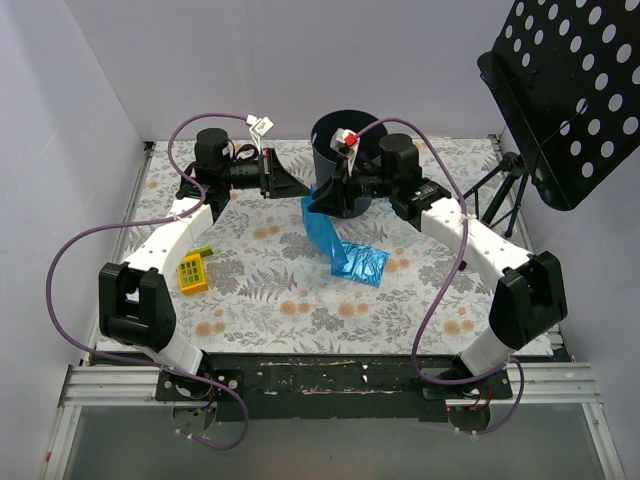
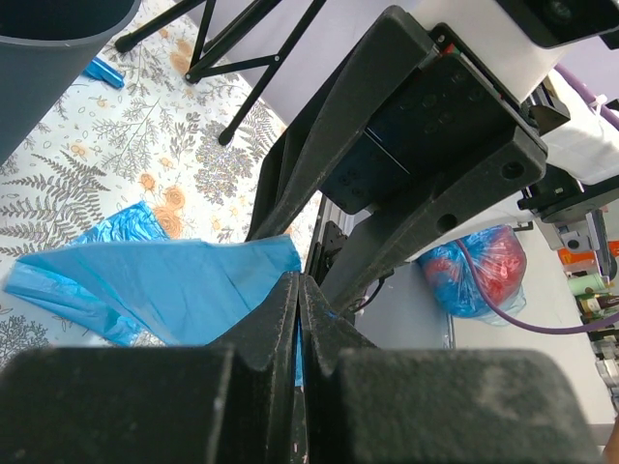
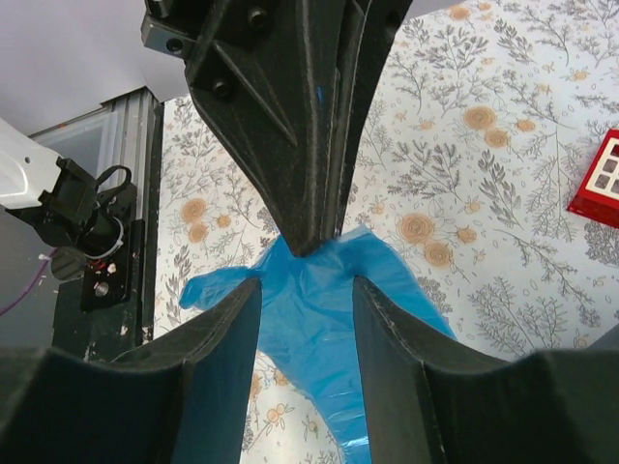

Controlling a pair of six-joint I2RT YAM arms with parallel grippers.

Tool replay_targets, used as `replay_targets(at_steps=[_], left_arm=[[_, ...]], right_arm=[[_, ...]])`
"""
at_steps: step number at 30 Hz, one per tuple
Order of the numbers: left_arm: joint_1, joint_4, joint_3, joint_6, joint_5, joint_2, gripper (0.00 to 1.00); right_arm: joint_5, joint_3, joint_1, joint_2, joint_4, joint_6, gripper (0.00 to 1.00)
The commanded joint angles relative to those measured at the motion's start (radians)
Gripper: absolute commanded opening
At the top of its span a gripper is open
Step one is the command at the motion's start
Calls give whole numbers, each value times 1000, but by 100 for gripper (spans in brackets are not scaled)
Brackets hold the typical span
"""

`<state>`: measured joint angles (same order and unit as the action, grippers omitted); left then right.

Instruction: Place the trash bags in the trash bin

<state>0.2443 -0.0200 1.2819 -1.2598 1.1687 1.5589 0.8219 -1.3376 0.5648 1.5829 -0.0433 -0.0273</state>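
Note:
A bright-blue trash bag (image 1: 324, 232) hangs from my left gripper (image 1: 300, 190), and another lies crumpled on the table (image 1: 362, 264). In the left wrist view the left gripper (image 2: 300, 282) is shut, with blue film of the bag (image 2: 174, 280) pinched between its tips. My right gripper (image 3: 305, 300) stands open, tip to tip with the left one, and the bag (image 3: 319, 319) hangs between and below its fingers (image 3: 224, 338) untouched. The dark trash bin (image 1: 338, 148) stands just behind both grippers. A small blue piece (image 2: 102, 72) lies by the bin (image 2: 48, 58).
A yellow block (image 1: 193, 272) lies near the left arm. A red-and-white tile (image 3: 600, 179) sits on the flowered cloth. A black perforated music stand (image 1: 570, 90) rises at the back right, its tripod legs (image 1: 495, 190) on the table's right edge.

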Motion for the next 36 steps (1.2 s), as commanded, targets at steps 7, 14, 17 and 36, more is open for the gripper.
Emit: replay_targets(at_steps=[7, 14, 17, 36], left_arm=[[1, -11, -10, 16, 14, -53, 0], [0, 14, -4, 49, -18, -60, 0], [-7, 71, 2, 69, -32, -69, 0], [1, 26, 63, -26, 61, 4, 40]], right_arm=[[14, -74, 15, 23, -95, -48, 44], [19, -58, 14, 5, -63, -3, 1], [13, -38, -2, -26, -49, 4, 1], [52, 14, -42, -81, -12, 64, 1]])
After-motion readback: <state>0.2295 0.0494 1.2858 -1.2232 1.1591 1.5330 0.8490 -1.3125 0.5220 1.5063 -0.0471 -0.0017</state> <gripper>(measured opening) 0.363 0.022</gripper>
